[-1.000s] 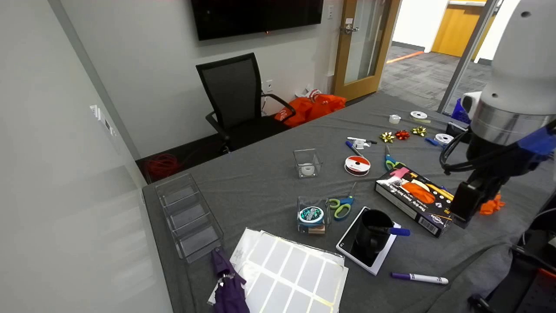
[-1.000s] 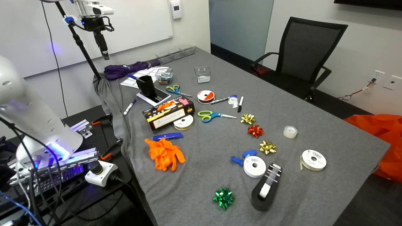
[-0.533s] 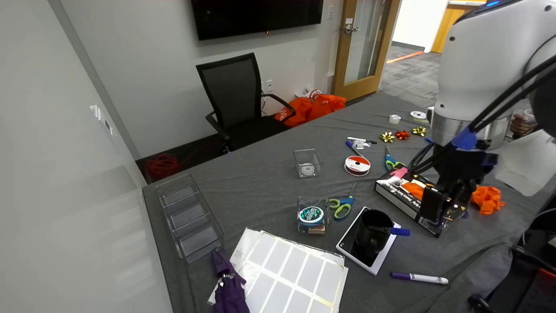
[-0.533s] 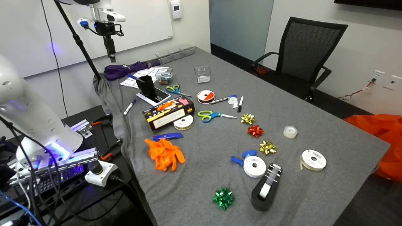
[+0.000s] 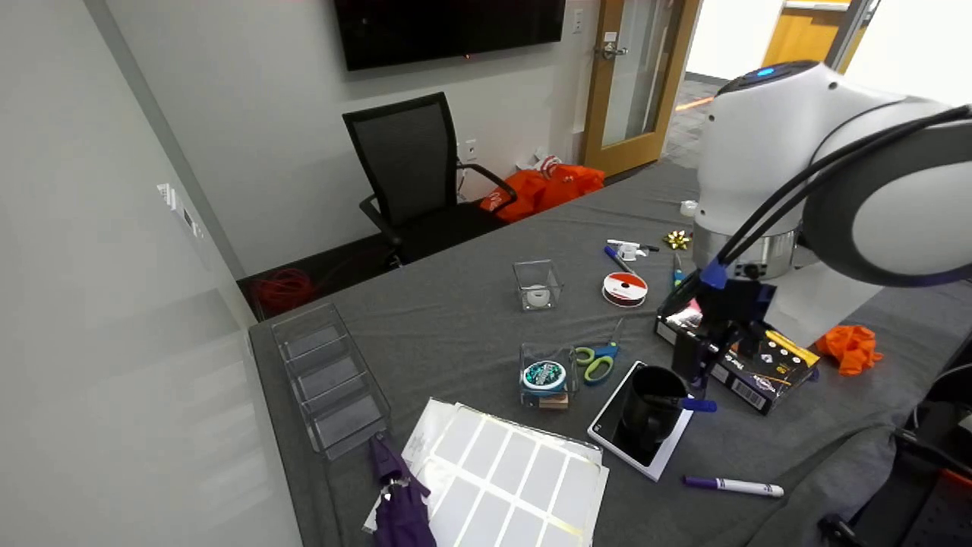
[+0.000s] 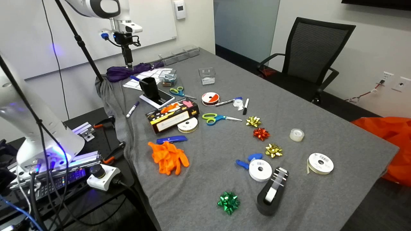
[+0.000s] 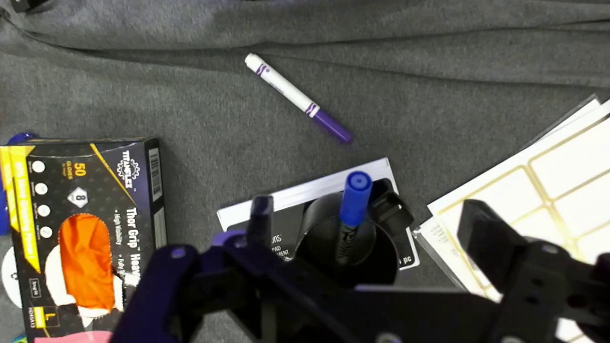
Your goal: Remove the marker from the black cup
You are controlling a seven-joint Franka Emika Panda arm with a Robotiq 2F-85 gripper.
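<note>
The black cup (image 5: 651, 414) stands upright on a black-and-white pad box and shows in both exterior views (image 6: 149, 89). A marker with a blue cap (image 5: 699, 405) leans in it, cap end out over the rim. In the wrist view the marker (image 7: 355, 202) rises from the cup (image 7: 379, 255) between the spread fingers of my gripper (image 7: 368, 212). The gripper is open and empty. In both exterior views the gripper (image 5: 691, 368) hangs above the table near the cup; it also shows against the whiteboard (image 6: 129, 65). The marker's lower end is hidden inside the cup.
A glove box (image 7: 95, 214) lies beside the cup. A purple-and-white marker (image 7: 298, 97) lies on the cloth. White label sheets (image 7: 548, 186) lie on the other side. Scissors (image 5: 598, 361), a clear box (image 5: 548, 380) and an orange glove (image 5: 852, 349) are also on the table.
The arm and gripper have moved toward the cup and a little lower, from beyond the glove box to beside the cup. The cup and marker have not moved.
</note>
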